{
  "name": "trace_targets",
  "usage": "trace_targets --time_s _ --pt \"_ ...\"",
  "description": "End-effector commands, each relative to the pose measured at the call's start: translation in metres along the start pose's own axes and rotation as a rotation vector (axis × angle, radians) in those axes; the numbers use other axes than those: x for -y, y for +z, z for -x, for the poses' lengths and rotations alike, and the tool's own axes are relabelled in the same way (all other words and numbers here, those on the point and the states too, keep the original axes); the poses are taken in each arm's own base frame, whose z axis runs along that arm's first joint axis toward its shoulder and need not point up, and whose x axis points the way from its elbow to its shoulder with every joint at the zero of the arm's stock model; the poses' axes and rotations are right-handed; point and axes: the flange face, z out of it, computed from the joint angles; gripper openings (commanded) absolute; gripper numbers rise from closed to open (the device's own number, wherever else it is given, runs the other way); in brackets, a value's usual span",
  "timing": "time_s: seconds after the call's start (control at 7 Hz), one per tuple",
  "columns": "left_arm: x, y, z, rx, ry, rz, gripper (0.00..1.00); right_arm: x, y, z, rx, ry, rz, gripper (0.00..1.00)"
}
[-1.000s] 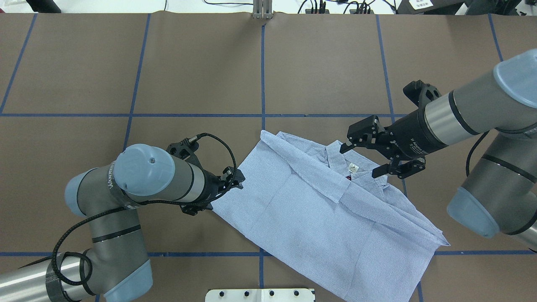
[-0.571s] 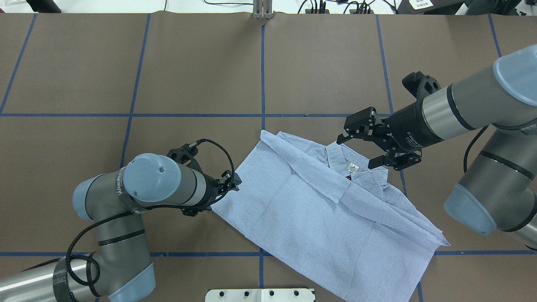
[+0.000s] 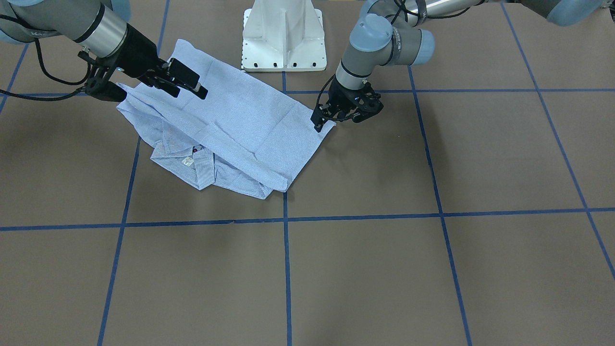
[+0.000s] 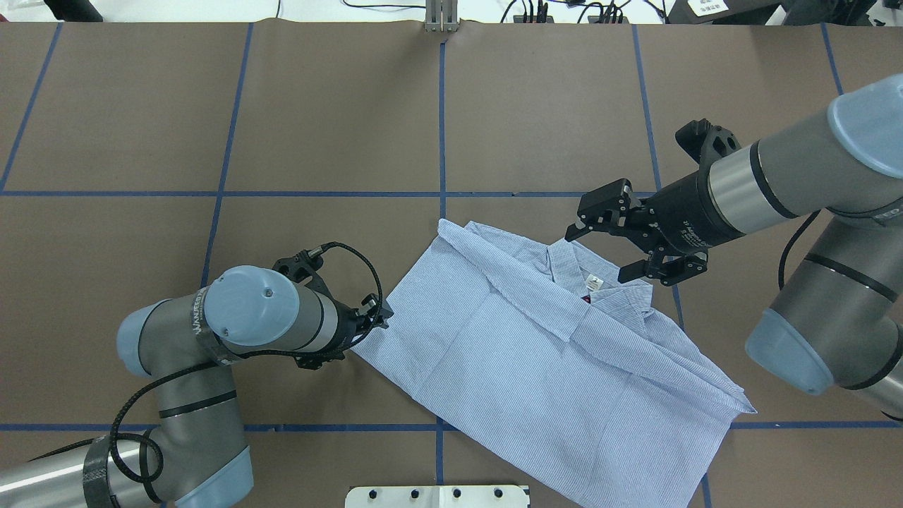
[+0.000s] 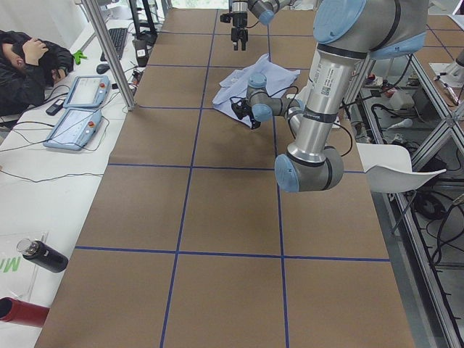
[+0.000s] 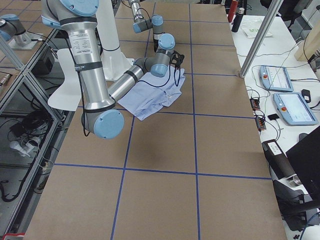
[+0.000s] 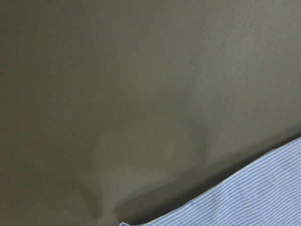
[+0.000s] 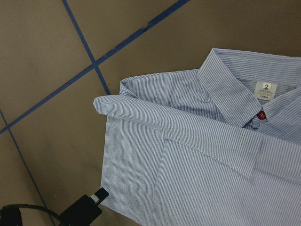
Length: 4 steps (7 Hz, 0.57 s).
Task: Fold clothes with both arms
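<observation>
The shirt (image 4: 536, 353) lies partly folded on the table (image 4: 317, 127), just in front of the robot's base and slightly to its right, with the collar (image 4: 564, 261) and its white label (image 4: 594, 283) showing at the far edge and one side already turned in over the body. The right gripper (image 4: 603, 252) hovers above the collar with its fingers spread wide and nothing between them. The left gripper (image 4: 379, 316) sits low at the shirt's near-left corner, touching or almost touching the hem; its own arm partly hides the fingers from above, and the wrist camera shows only bare table and a strip of cloth, but the fingers are still wide open and do not have the fabric yet. The step in hand looks like taking hold for the next fold. To do it well, each gripper should pinch every layer at its edge, both should lift together, and the cloth should stay taut so the fold lands straight. The brown tabletop is matte and flat, marked into squares by blue tape (image 4: 441, 120). At the far side a person (image 5: 29, 65) sits beside a white bench with two control tablets (image 5: 76, 119).
</observation>
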Motion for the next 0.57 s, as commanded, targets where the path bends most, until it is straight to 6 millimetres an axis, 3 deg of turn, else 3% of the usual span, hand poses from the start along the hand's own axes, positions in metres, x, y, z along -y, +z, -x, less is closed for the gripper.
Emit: trace_targets --time_s 0.0,0.14,0.43 --pt "-0.0080 0.0070 0.0045 0.017 0.005 0.007 0.85 0.0000 -0.0003 -0.0002 0.001 0.000 0.001 1.00" --pt "-0.0093 0.0060 0.0020 0.014 0.004 0.010 0.80 0.0002 -0.0001 -0.0003 -0.001 0.001 0.001 1.00" --pt "-0.0121 0.0035 -0.0033 0.022 0.002 0.008 0.51 0.0012 -0.0013 -0.0002 0.001 0.001 -0.002 1.00"
